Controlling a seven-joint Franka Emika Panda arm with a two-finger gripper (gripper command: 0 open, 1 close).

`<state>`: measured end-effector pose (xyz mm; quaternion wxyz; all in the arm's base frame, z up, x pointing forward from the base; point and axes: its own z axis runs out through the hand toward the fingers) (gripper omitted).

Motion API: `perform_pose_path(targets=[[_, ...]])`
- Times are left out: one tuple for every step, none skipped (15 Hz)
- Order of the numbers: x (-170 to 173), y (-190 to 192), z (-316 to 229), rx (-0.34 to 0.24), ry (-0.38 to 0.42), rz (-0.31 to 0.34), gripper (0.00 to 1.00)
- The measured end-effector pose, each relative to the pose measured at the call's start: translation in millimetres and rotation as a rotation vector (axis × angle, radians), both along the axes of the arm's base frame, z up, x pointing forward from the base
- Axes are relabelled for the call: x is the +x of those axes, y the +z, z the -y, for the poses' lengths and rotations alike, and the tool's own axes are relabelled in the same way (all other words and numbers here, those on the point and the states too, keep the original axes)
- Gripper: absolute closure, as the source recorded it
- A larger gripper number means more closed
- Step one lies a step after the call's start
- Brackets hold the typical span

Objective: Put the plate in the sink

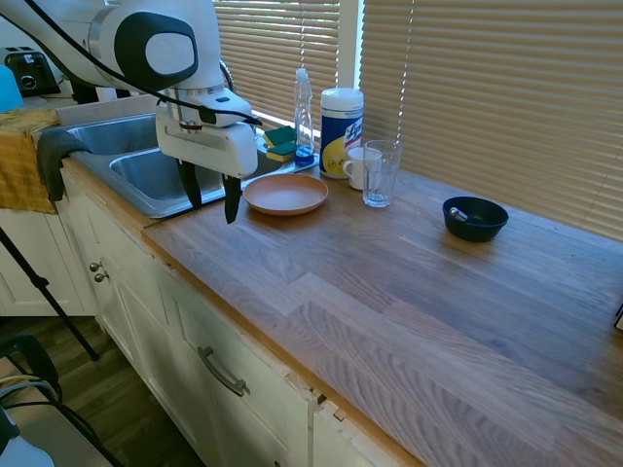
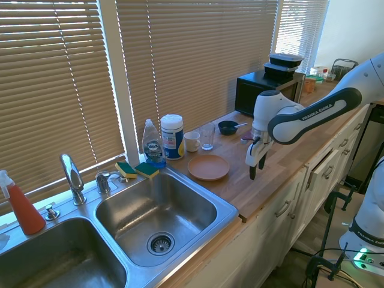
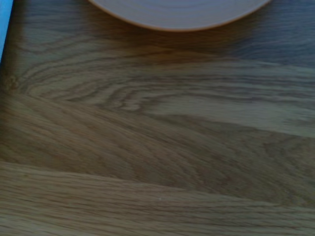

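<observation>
Near the counter's front edge, beside the sink (image 2: 198, 237), the gripper (image 1: 210, 193) is hovering with fingers spread apart, holding nothing.

Toward the counter's back edge from it, the plate (image 1: 285, 193) is lying flat on the wood, near the gripper but not touching, just beside the sink's rim. To grasp well, the gripper probably needs to be lowering one finger inside the plate's near rim and one outside it, pinching the thin edge squarely before lifting.
</observation>
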<state>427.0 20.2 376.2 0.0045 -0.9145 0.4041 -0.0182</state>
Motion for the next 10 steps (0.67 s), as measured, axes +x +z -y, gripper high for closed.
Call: perform_pose_path(targets=[[0.0,-0.3,-0.1,0.000,0.000,-0.001,0.00],[0.3,0.0,-0.2,0.001,0.000,0.000,0.00],[1.7,1.8,0.3,0.007,-0.003,0.004,0.00],[4.8,5.5,1.4,0.020,-0.009,0.012,0.00],[9.8,9.7,3.4,0.032,-0.016,0.021,0.00],[16.6,13.2,7.3,0.043,-0.028,0.029,0.00],[25.4,16.3,12.5,0.052,-0.041,0.037,0.00],[35.1,16.2,19.9,0.065,-0.059,0.040,0.00],[46.6,14.3,30.5,0.083,-0.081,0.046,0.00],[60.5,11.4,42.7,0.102,-0.102,0.055,0.00]])
